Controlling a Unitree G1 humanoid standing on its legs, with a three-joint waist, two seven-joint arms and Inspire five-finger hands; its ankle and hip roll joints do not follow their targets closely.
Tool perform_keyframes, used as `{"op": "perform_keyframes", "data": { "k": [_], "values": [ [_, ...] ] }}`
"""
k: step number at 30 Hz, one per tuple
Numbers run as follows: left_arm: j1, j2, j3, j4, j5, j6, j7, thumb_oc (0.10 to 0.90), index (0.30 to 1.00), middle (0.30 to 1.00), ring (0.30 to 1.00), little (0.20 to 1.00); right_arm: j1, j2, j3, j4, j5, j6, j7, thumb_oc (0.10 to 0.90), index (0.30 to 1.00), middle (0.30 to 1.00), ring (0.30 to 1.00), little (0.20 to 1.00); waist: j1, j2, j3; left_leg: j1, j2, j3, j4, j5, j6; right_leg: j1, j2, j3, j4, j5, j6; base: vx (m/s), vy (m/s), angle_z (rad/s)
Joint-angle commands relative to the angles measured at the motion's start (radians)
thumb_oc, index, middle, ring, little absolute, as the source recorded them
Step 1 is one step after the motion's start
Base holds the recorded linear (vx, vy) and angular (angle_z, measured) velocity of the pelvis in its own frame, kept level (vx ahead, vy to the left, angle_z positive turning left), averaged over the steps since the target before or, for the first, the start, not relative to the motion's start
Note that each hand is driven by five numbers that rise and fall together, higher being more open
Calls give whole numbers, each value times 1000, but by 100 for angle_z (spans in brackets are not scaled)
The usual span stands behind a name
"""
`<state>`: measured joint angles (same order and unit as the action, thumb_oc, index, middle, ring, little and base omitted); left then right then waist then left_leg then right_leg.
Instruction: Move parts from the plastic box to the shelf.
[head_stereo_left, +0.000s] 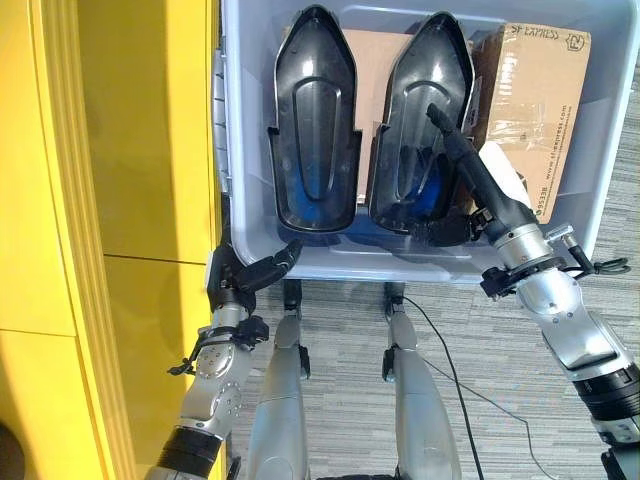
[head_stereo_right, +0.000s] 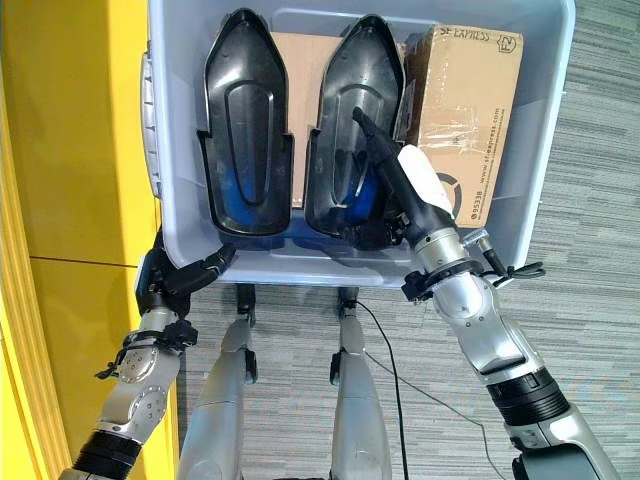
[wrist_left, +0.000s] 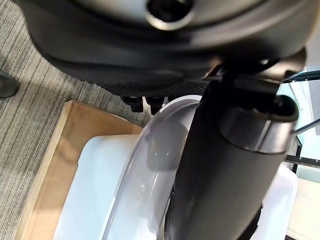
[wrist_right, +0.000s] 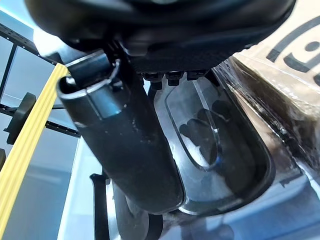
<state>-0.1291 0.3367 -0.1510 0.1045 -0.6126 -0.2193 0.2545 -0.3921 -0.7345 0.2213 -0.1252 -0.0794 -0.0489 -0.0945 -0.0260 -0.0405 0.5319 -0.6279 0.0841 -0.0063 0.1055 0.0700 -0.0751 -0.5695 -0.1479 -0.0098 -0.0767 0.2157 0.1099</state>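
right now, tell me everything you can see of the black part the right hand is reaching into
The right black part is a glossy, dark plastic shell, pointed at the far end and wide at the near end, with a raised oval panel. It stands tilted in the plastic box, beside a matching left part, with a cardboard box on its other side. The right hand lies over its hollow face, fingers extended.

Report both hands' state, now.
Left hand: open, relaxed fingers against the plastic box front corner, holding nothing.
Right hand: open, straight fingers inside the right black part.
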Motion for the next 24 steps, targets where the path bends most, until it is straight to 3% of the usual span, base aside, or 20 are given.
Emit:
{"op": "perform_keyframes", "data": {
  "k": [1,24],
  "values": [
    [118,33,58,-53,67,-9,17,900,1000,1000,1000,1000,-39,-2,-36,-130,-57,-91,-21,900,1000,1000,1000,1000,-6,-45,-12,-27,29,19,82,-42,-1,96,-54,8,180,-208,58,0,0,0],
    [116,26,47,-48,64,-10,31,900,1000,1000,1000,1000,-25,48,4,-168,-44,-96,-12,900,1000,1000,1000,1000,-4,-56,-12,-30,28,16,101,-56,1,105,-52,2,186,-218,58,-2,1,0]
  ]
}}
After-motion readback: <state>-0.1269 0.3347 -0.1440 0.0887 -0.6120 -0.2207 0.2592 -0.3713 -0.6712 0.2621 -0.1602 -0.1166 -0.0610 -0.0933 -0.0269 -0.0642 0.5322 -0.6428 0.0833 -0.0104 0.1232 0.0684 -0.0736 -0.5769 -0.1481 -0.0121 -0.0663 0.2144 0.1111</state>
